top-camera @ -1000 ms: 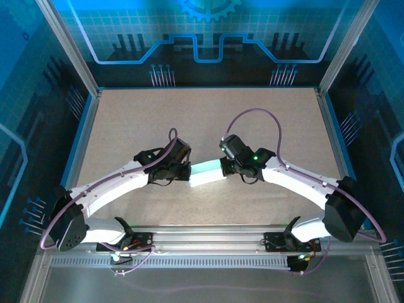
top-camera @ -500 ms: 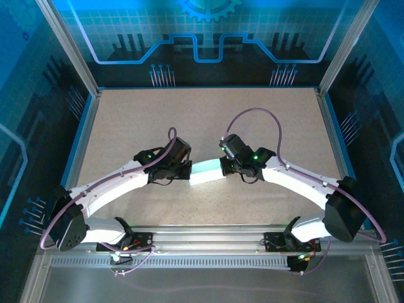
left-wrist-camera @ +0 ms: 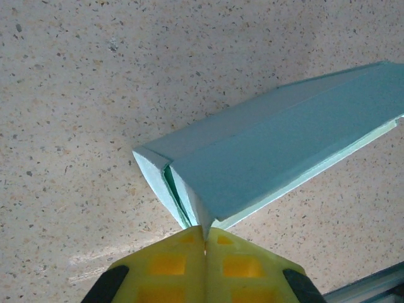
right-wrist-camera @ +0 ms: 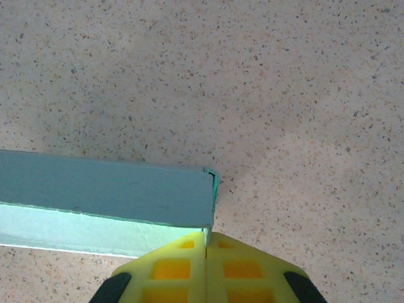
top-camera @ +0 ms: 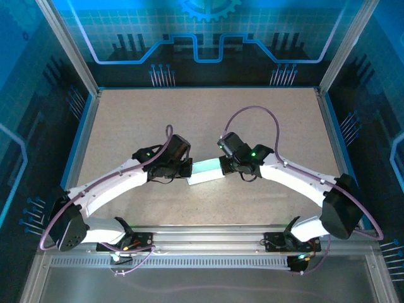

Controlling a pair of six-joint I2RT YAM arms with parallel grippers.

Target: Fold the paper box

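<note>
Paper box is held up above the speckled surface, about midway across it and somewhat toward the arm bases, stretched between the 2 arms. It is a long, flat, pale mint shape, slightly slanted, with its left end a little nearer the bases than its right.

Left claw sits at the box's left end. In the left wrist view its 2 yellow pads are pressed together with only a thin seam between them, and the left claw tip meets the lower corner of the paper box. That end of the box shows layered card edges with a narrow dark gap. A sliver of card is nipped in the seam.

Right claw sits at the box's right end. In the right wrist view the right claw also has its pads together, the tip touching the near corner of the paper box, whose end looks squared and closed. The top face reads darker teal and the side face paler.
</note>
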